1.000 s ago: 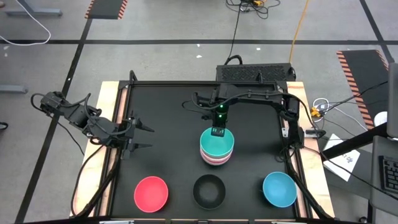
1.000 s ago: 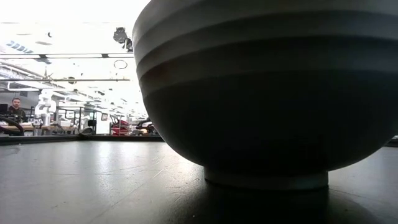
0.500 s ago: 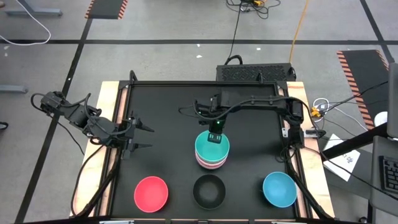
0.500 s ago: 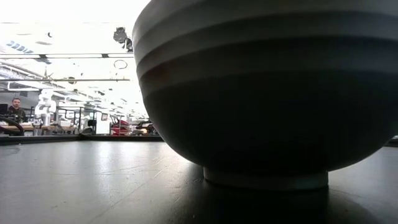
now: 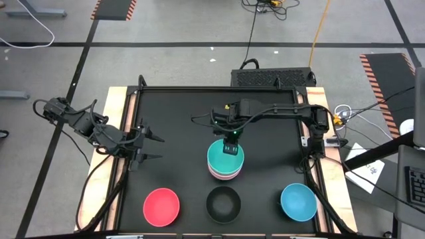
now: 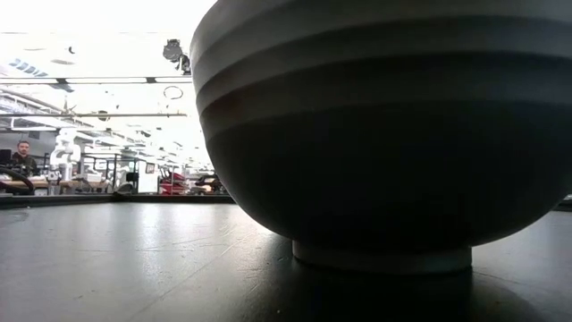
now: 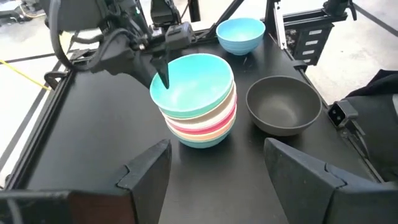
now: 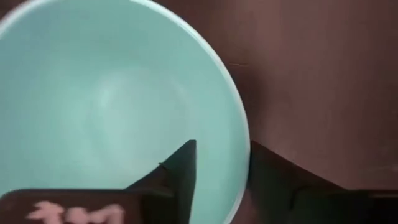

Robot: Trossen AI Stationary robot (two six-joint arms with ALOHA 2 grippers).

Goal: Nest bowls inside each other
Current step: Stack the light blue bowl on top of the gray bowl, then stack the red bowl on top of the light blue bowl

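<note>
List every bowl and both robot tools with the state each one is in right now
Turquoise bowl: top of the nested stack, right tool's fingers straddling its rim.
Stack: upright, mid-table.
Pink-red bowl: alone, upright, empty.
Black bowl: alone, upright, empty.
Blue bowl: alone, upright, empty.
Right tool: at the turquoise bowl's rim.
Left tool: open, waiting at the table's left edge.

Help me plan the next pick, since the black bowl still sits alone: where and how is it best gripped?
Grip the black bowl by its rim, coming straight down from above with one finger inside and one outside. It stands upright and open, with a thin wall and free space between the pink-red bowl and the blue bowl. The right gripper straddles the turquoise bowl rim the same way.
</note>
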